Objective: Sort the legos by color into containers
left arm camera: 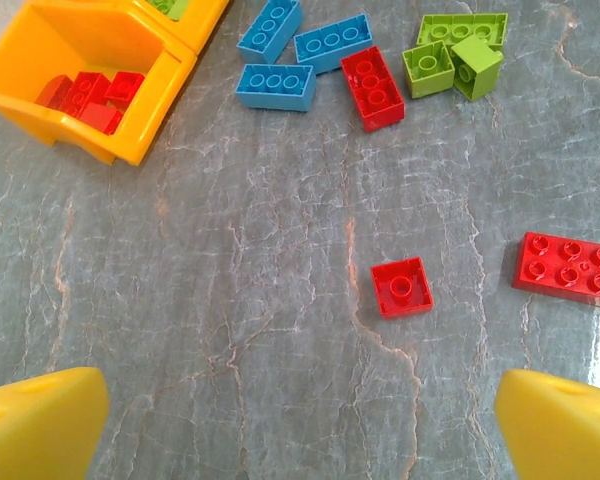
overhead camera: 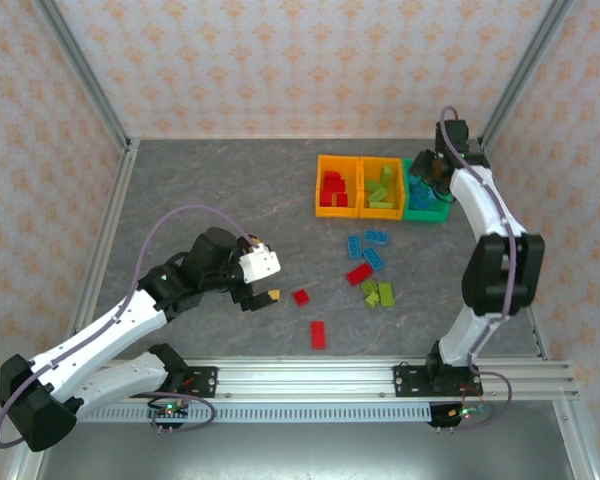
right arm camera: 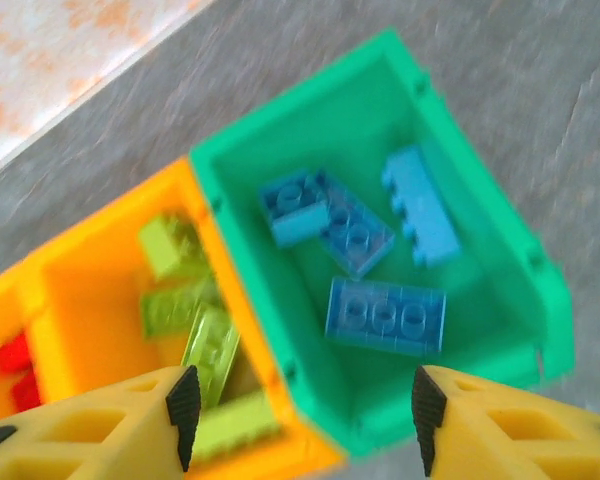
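Note:
Three containers stand in a row at the back right. One orange bin (overhead camera: pixel 320 190) holds red legos, a second orange bin (overhead camera: pixel 382 213) holds lime ones, and the green bin (overhead camera: pixel 427 215) holds blue ones. My right gripper (right arm camera: pixel 304 415) hovers open over the green bin (right arm camera: pixel 480 190), nothing between its fingers; several blue bricks (right arm camera: pixel 385 315) lie inside. My left gripper (left arm camera: pixel 300 430) is open and well above the table, a small red brick (left arm camera: pixel 401 287) just ahead of it and a long red brick (left arm camera: pixel 568 270) to its right. Loose blue (left arm camera: pixel 275 86), red (left arm camera: pixel 372 88) and green (left arm camera: pixel 462 30) bricks lie beyond.
The loose bricks cluster in front of the bins (overhead camera: pixel 372 262), with the small red brick (overhead camera: pixel 300 296) and the long red one (overhead camera: pixel 318 334) nearer the arms. Metal frame posts and patterned walls border the table. The right arm's elbow (overhead camera: pixel 502 265) stands right of the cluster.

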Controlling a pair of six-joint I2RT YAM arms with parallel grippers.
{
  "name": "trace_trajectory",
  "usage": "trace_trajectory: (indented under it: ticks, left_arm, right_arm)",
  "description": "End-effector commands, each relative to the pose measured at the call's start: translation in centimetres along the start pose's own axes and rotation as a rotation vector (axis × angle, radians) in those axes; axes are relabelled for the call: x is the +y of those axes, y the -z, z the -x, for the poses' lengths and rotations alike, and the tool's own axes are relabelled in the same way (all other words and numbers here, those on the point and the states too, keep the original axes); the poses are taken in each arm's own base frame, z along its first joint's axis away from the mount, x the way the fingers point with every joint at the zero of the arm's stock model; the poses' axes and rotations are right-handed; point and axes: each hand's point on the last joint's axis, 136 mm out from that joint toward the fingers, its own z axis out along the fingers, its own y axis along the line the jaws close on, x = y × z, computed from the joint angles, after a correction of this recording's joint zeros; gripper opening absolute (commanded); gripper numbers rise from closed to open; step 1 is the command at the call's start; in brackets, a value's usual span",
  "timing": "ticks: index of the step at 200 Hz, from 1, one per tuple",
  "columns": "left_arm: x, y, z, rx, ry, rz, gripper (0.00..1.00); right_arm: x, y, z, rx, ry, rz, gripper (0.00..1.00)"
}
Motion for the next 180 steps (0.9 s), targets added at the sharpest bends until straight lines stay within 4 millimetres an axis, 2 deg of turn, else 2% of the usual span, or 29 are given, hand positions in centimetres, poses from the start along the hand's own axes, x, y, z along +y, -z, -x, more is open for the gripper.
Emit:
trace_trajectory:
  ticks: [1, 17, 32, 48, 71, 84, 95, 127, 145, 180]
  left_arm:
    - [0.3, 1.2, 1.4, -0.044, -0.022, 0.004, 1.00]
    - [0.2, 1.3, 1.7, -0.059, -0.021, -0.005, 1.00]
    - [0.0, 1.3, 2.0, -0.072, -0.022, -0.017, 1.00]
    - [0.0, 1.2, 2.1, -0.074, -0.021, -0.027, 1.00]
    - [-0.1, 1.0, 2.0, -0.062, -0.019, -0.036, 1.00]
    - [-0.2, 1.0, 1.9, -0.059, -0.019, -0.039, 1.00]
    - [-0.1, 1.0, 1.8, -0.054, -0.019, -0.034, 1.00]
    - [0.1, 1.1, 1.5, -0.037, -0.025, -0.017, 1.00]
    - [0.2, 1.2, 1.3, -0.033, -0.029, -0.007, 1.00]
    - [0.4, 1.4, 1.3, -0.035, -0.033, 0.009, 1.00]
  right_arm:
    - [1.4, 4.3, -4.3, 0.081, -0.010, 0.168, 0.63]
    - [1.9, 6.3, -8.0, 0.124, 0.024, 0.223, 0.65]
    - [2.0, 7.3, -11.8, 0.180, 0.078, 0.223, 0.67]
    - [1.7, 7.5, -15.3, 0.239, 0.136, 0.197, 0.68]
    - [1.5, 6.2, -18.2, 0.286, 0.194, 0.170, 0.75]
    - [0.8, 5.1, -18.5, 0.290, 0.217, 0.119, 0.83]
    - [0.4, 4.0, -18.0, 0.267, 0.237, 0.077, 1.00]
    - [1.6, -0.3, -17.6, 0.273, 0.280, 0.057, 0.99]
    - [1.1, -2.9, -17.2, 0.263, 0.307, -0.013, 0.99]
    - [1.6, -6.3, -17.0, 0.284, 0.334, -0.048, 0.99]
